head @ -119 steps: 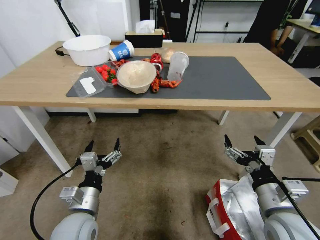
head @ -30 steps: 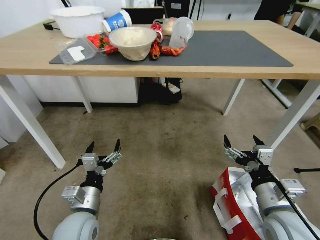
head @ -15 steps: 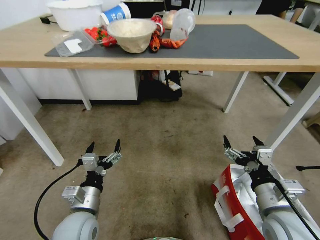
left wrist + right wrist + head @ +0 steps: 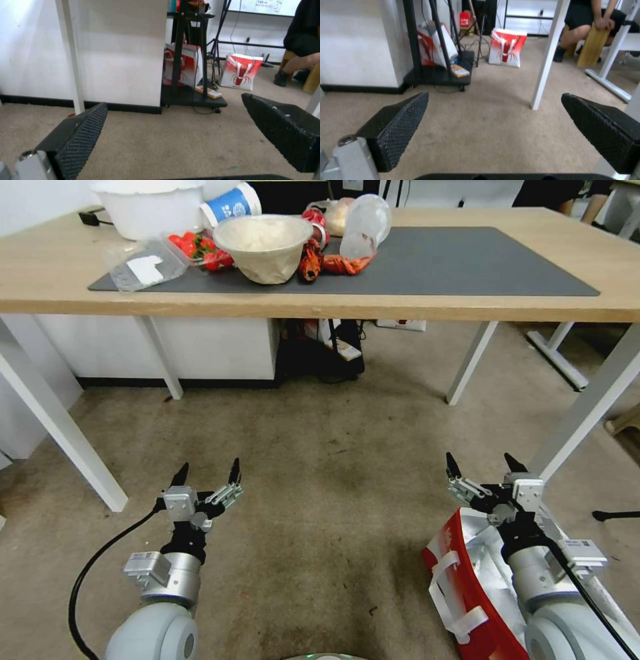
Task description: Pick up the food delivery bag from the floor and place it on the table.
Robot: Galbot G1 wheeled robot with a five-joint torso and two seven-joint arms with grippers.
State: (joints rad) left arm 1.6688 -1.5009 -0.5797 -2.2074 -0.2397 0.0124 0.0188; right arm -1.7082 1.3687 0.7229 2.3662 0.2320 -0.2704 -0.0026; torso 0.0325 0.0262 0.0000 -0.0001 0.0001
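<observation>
The food delivery bag (image 4: 467, 587) lies on the floor (image 4: 320, 480) under the right arm, well short of the counter (image 4: 60, 280). It seems upright, foil-lined mouth facing up, long axis running away from the robot toward the counter's near edge. The right hand (image 4: 481, 465) hovers just above its far end, jaws wide, likely lining up a grasp. The left hand (image 4: 207, 473) waits over bare carpet, also wide.
</observation>
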